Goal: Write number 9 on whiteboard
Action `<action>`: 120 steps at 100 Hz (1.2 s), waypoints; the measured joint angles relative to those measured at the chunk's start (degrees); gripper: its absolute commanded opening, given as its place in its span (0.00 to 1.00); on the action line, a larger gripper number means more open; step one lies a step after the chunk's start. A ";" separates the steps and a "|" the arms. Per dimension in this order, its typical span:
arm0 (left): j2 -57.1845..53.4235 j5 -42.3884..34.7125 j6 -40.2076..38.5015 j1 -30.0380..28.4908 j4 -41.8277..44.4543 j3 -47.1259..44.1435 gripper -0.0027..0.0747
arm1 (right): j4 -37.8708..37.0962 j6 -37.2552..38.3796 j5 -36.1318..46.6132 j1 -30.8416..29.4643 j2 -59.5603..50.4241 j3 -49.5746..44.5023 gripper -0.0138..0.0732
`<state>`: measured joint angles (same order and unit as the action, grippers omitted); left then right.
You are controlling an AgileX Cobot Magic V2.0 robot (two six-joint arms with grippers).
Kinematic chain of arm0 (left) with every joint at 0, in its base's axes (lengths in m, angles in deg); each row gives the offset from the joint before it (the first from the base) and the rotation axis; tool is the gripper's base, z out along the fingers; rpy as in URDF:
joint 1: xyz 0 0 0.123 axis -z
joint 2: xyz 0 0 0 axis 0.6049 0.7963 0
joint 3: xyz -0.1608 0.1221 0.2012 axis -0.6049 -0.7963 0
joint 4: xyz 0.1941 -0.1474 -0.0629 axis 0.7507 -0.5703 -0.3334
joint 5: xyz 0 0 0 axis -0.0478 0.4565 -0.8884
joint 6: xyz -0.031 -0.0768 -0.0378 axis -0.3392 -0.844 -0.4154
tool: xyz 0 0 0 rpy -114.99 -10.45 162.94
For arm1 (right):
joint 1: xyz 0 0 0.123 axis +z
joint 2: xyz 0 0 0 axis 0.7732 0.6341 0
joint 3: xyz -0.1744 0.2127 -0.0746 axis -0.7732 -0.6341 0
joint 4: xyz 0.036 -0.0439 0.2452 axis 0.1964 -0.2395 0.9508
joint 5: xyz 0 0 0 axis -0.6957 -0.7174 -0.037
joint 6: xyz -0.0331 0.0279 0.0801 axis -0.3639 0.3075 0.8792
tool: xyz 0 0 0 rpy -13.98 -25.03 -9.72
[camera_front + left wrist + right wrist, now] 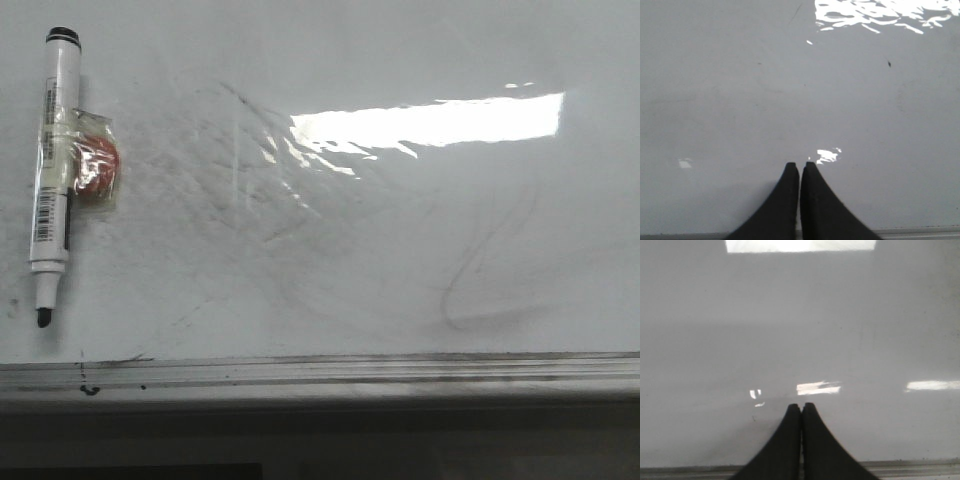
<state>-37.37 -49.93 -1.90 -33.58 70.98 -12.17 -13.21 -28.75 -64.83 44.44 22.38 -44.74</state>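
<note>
Glossy, smudged whiteboard [400, 250]; uncapped cylindrical marker [53, 170] lying flat on it. Left gripper [800, 167] and right gripper [801, 407]: tapered black fingers pressed together, empty.

The whiteboard [400, 280] runs past the left, right and far edges of the front view. Print on the marker [52, 170] barrel is too small to read. The taped orange item [97, 167] beside it is indistinct.
</note>
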 measured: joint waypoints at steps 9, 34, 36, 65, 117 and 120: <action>0.00 0.00 0.00 0.00 0.00 0.00 0.01 | 0.00 0.00 0.00 0.00 0.00 0.00 0.09; 0.00 0.00 0.00 0.00 0.00 0.00 0.01 | 0.00 0.00 0.00 0.00 0.00 0.00 0.09; 0.00 0.00 0.00 0.00 0.00 0.00 0.01 | 0.00 0.00 0.00 0.00 0.00 0.00 0.09; 0.00 0.00 0.00 0.00 0.00 0.00 0.01 | 0.00 0.00 0.00 0.00 0.00 0.00 0.09; 0.00 -0.67 0.00 0.00 0.03 0.00 0.01 | 0.00 0.00 0.37 0.00 0.00 0.00 0.09; 0.00 -1.15 0.00 0.00 0.13 0.00 0.01 | 0.00 0.00 0.53 0.00 0.00 0.00 0.09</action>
<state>-37.37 -51.08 -1.90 -33.58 71.11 -12.17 -13.21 -28.75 -64.29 44.44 22.38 -44.74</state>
